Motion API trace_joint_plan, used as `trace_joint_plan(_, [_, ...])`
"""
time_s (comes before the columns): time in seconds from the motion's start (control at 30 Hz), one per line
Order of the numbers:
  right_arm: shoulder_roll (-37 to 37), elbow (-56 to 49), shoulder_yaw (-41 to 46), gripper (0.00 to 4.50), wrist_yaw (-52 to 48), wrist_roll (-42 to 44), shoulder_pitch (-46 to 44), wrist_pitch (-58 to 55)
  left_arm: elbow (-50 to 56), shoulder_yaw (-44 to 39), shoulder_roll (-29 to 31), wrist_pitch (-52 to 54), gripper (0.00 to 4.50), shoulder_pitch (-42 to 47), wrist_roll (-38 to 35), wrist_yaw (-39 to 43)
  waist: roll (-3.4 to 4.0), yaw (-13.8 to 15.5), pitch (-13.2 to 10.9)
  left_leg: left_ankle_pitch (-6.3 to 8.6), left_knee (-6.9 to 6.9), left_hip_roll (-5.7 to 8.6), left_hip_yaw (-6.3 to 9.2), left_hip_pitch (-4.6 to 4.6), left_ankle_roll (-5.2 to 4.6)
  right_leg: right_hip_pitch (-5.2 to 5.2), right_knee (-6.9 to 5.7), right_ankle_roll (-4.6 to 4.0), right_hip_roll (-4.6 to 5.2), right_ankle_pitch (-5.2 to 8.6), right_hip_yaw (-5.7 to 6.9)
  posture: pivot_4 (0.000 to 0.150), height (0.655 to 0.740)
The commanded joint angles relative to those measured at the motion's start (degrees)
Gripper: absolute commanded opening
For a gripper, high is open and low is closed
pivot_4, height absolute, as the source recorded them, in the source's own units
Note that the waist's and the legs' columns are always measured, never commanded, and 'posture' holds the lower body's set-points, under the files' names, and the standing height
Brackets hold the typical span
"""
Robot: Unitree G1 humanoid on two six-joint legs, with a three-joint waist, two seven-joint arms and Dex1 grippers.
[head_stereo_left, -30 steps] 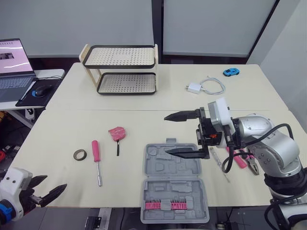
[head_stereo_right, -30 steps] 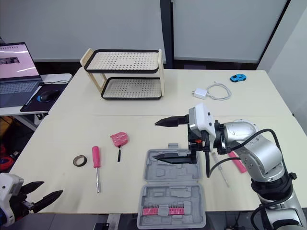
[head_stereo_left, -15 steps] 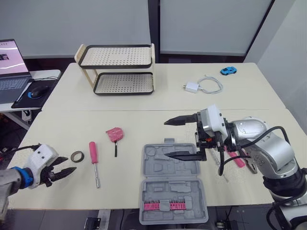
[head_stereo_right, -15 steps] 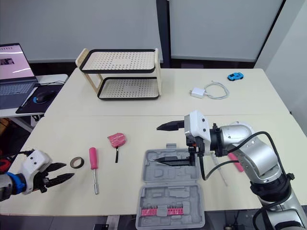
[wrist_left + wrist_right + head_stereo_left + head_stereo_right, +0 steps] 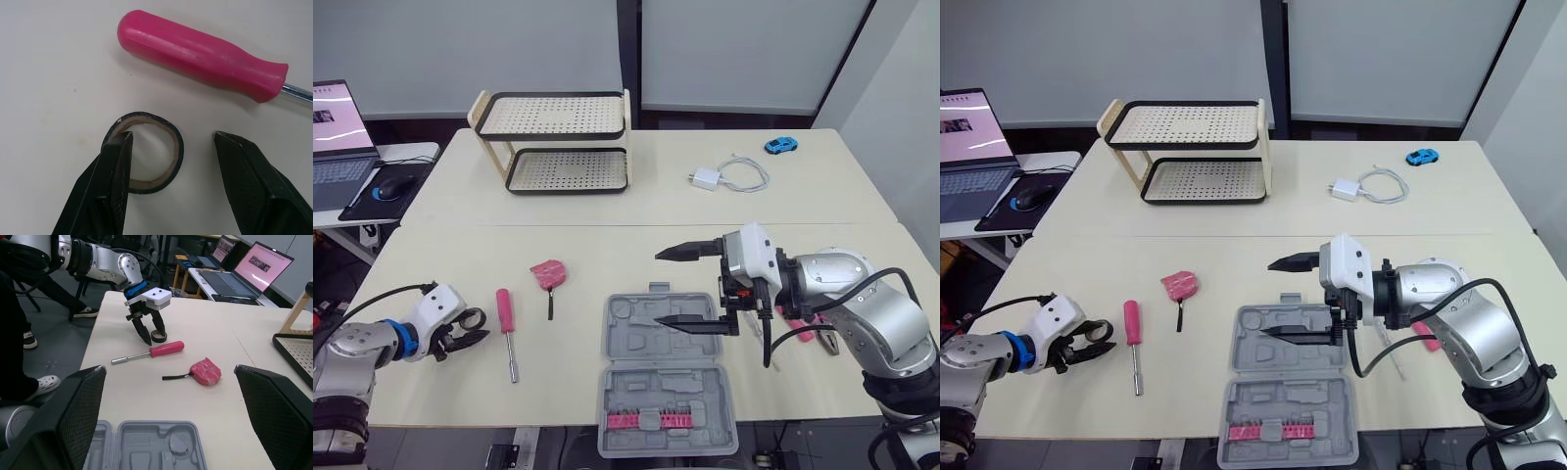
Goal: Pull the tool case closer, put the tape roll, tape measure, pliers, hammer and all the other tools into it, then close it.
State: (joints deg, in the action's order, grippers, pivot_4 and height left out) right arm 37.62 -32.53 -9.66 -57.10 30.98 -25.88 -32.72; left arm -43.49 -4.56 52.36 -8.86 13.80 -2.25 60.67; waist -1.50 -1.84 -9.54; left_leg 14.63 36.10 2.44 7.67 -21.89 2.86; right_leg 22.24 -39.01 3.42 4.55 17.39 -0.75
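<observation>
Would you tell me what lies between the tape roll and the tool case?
In the left eye view, the pink-handled screwdriver lies between the tape roll and the tool case.

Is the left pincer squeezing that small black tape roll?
No: the left pincer is open, one finger standing clear of the small black tape roll on the pale table.

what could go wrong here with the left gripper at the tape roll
The left gripper is open, one finger over the rim of the flat-lying tape roll, the other outside it; closing may pinch just one wall, so the roll could slip or tip.
The screwdriver lies close by and might get knocked.
The right gripper hangs open over the tool case and may block the drop.
</observation>
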Motion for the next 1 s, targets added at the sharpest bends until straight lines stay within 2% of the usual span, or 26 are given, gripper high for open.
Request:
trace_joint_plan(0.03, [0.7,-2.9,1.7,4.5,0.7,1.6,-0.3,-0.6,-4.0,1.7,-0.2,-0.4,2.14,1.5,2.1,-0.9,0.01,0.0,0.0,0.0,0.01,0.0,0.0,0.01,0.0,-0.01,-0.01,0.0,0.0,0.0,0.02,0.15,0.74])
trace_joint_plan(0.27, [0.5,-3.3,1.2,4.5,1.2,1.6,-0.4,-0.7,-5.9,1.1,0.3,-1.2,0.06,2.1,0.4,1.1,0.03,0.0,0.0,-0.01,0.01,-0.01,0.02,0.04,0.0,-0.03,-0.04,0.0,-0.04,0.0,0.02,0.15,0.74])
trace_joint_plan(0.43, [0.1,-2.7,0.7,4.5,1.1,1.2,-0.5,-0.3,-4.4,-1.2,2.3,3.9,0.02,3.2,-3.1,4.5,0.02,-0.1,0.0,0.0,0.01,-0.01,0.02,0.02,0.0,-0.02,-0.04,0.0,-0.05,0.0,0.02,0.15,0.74])
trace_joint_plan(0.63, [-0.3,-2.3,0.2,4.5,1.3,0.8,-0.4,0.1,3.9,-6.8,8.9,18.4,0.02,1.6,-10.6,12.9,-0.1,-0.5,0.0,0.0,0.01,-0.08,0.07,-0.03,0.0,0.03,-0.02,-0.01,-0.36,0.0,0.05,0.15,0.74])
trace_joint_plan(0.83, [-0.9,-1.7,-0.3,4.5,1.5,0.1,0.0,0.9,16.2,-10.6,14.5,30.4,0.02,-4.2,-16.0,18.3,0.01,-0.7,-0.1,0.0,-0.01,-0.2,0.06,0.0,0.0,0.02,-0.02,-0.02,-0.34,0.01,-0.05,0.15,0.74])
trace_joint_plan(1.0, [-0.9,-1.5,-0.6,4.5,1.1,-0.9,0.9,1.6,35.0,-10.0,15.4,41.6,0.02,-3.4,-21.8,19.1,-0.04,-0.1,-0.1,0.0,0.01,-0.24,0.06,-0.06,0.01,0.0,0.0,-0.02,-0.34,0.01,-0.03,0.15,0.74])
